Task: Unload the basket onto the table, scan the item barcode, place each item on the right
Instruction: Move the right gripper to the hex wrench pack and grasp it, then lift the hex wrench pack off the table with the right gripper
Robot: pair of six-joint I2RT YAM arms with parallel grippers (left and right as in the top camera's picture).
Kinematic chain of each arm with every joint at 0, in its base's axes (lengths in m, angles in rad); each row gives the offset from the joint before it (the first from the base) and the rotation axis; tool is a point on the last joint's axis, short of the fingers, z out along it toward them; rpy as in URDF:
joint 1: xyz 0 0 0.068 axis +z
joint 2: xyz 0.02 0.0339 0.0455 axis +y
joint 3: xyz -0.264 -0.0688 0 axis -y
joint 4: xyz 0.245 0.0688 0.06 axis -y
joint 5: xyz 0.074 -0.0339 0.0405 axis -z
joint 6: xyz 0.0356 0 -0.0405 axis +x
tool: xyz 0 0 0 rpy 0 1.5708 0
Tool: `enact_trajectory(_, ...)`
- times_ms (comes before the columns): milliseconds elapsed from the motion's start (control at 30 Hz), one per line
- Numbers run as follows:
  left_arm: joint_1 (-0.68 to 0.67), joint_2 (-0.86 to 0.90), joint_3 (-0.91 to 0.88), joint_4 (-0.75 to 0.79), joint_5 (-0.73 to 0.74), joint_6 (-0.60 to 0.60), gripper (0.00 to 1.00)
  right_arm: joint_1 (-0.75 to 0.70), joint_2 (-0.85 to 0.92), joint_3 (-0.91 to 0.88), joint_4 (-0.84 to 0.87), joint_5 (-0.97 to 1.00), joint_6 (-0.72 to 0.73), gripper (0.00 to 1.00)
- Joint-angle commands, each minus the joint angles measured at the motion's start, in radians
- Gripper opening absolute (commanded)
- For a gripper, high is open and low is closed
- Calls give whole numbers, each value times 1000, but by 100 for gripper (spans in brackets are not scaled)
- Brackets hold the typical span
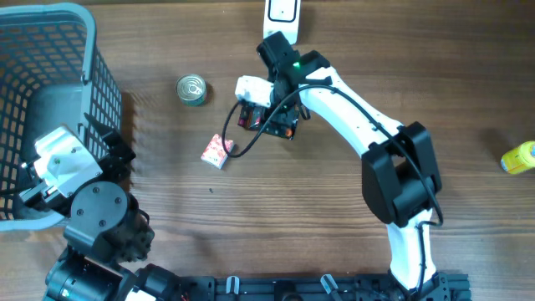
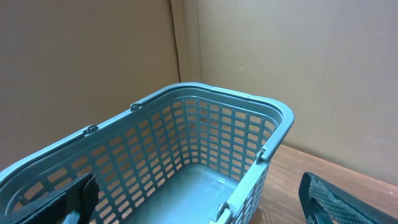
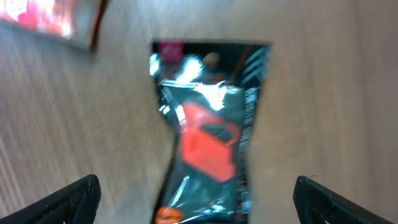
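Surface: wooden table (image 1: 251, 217), plain tan wall behind a blue basket (image 2: 205, 124) at left
Item: dark shiny packet (image 3: 205, 137) lying flat, mid-table, toward the far side
Right gripper (image 3: 200, 202): spread wide over the packet, holding nothing
Left gripper (image 2: 199, 208): released, by the basket
Progress: early; packet not lifted, scan not done

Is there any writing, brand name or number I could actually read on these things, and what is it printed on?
No text here reads clearly.
On the dark packet: pale print around a red graphic, too blurred to read.
On the pink box: print too small and blurred.
On the can: no readable text.
On the yellow item: too small to tell.
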Motion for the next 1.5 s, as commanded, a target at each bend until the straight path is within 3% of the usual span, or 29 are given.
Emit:
enact_trajectory(0,4,0,11,2,-16,-2,100,-11,17,19,-13,-24,-47,100)
enact_trajectory(300,4,0,11,-44,-16,-2,100,-66,61,16,-2,-161,-71,100)
enact_trajectory(967,4,0,11,-50,-16,-2,100,-60,206,15,64,-159,-126,94)
enact_trajectory(1467,4,0,11,-50,-17,-2,100,-53,224,15,78,-77,-103,63)
